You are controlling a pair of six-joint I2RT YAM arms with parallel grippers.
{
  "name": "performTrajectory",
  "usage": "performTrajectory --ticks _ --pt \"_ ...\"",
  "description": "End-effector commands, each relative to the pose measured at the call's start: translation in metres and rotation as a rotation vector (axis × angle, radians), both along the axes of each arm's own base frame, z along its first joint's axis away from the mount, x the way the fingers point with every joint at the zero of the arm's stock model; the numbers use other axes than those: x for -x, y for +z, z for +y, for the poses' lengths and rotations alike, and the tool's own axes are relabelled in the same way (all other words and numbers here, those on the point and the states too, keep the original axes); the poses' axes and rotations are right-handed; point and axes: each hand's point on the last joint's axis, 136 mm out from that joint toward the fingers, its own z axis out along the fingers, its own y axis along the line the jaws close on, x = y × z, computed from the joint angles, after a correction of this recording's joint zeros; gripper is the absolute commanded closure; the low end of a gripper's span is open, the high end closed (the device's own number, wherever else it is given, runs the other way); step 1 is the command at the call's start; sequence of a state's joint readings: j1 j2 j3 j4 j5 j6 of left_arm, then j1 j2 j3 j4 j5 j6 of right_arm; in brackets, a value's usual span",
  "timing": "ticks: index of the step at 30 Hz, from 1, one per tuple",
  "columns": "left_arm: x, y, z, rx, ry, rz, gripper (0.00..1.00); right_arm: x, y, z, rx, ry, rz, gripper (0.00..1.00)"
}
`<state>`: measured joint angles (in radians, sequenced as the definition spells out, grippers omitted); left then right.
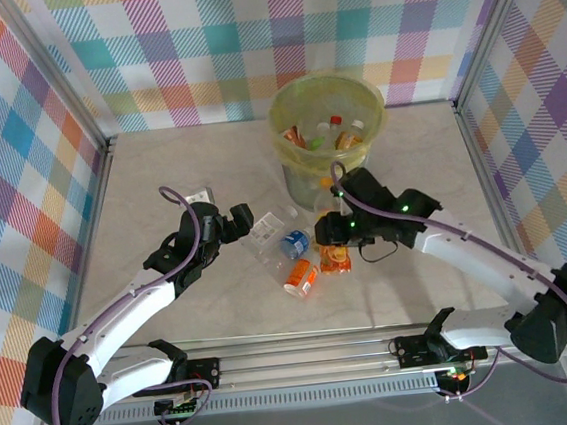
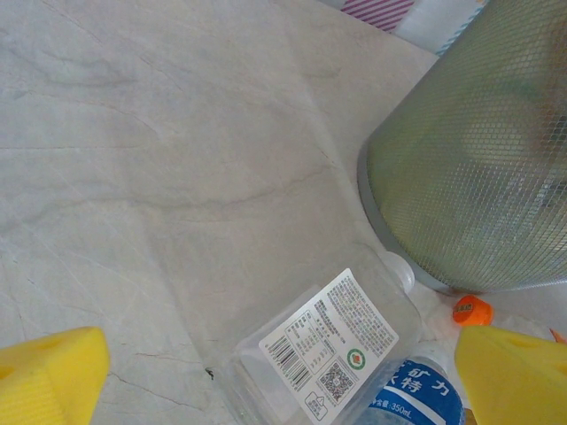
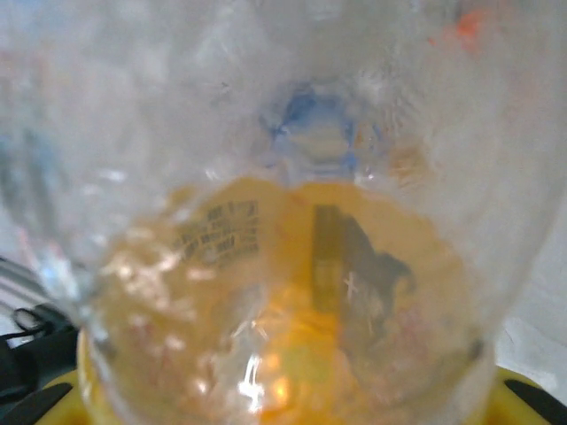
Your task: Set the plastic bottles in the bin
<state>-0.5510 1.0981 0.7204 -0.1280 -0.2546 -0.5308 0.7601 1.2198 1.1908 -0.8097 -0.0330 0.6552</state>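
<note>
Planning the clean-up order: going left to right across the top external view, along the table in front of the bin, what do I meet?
left gripper → clear white-label bottle → blue-label bottle → orange-label bottle

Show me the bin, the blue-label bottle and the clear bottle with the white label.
bin [image 2: 478, 168], left wrist view, on its mesh side wall.
blue-label bottle [image 1: 294, 243], top external view, on its blue label.
white-label bottle [image 2: 332, 345], left wrist view, on its white label.
</note>
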Motion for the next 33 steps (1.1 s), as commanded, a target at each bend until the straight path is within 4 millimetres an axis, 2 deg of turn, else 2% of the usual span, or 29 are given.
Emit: performTrajectory --ticks 1,7,10,13,15,18,23,28,33 --pt "-0.002 0.006 0.005 -0.002 0.015 -0.023 0.0 0.001 0.046 -0.005 0.011 0.096 -0.138 0.62" --pt "0.001 0.008 0.006 0.0 0.016 -0.028 0.0 -0.026 0.131 -0.004 0.027 0.117 -0.375 0.59" --pt "0.002 0.009 0.007 -0.001 0.017 -0.03 0.0 -0.045 0.166 -0.002 0.042 0.113 -0.475 0.59" --pt "0.002 0.009 0.009 -0.006 0.018 -0.032 0.0 -0.07 0.19 -0.003 0.073 0.079 -0.549 0.59" --pt "0.003 0.009 0.009 -0.009 0.017 -0.033 0.0 -0.087 0.2 -0.002 0.091 0.07 -0.578 0.59" --pt "0.003 0.01 0.009 -0.011 0.017 -0.035 0.0 -0.116 0.207 -0.004 0.113 0.05 -0.596 0.59" --pt "0.003 0.012 0.009 -0.01 0.014 -0.038 0.0 -0.164 0.206 -0.018 0.114 0.004 -0.566 0.6" --pt "0.002 0.015 0.007 -0.006 0.007 -0.043 0.0 -0.206 0.185 -0.033 0.153 -0.022 -0.517 0.6" --pt "0.002 0.015 0.008 -0.009 0.007 -0.043 0.0 -0.238 0.159 -0.049 0.209 -0.055 -0.473 0.6"
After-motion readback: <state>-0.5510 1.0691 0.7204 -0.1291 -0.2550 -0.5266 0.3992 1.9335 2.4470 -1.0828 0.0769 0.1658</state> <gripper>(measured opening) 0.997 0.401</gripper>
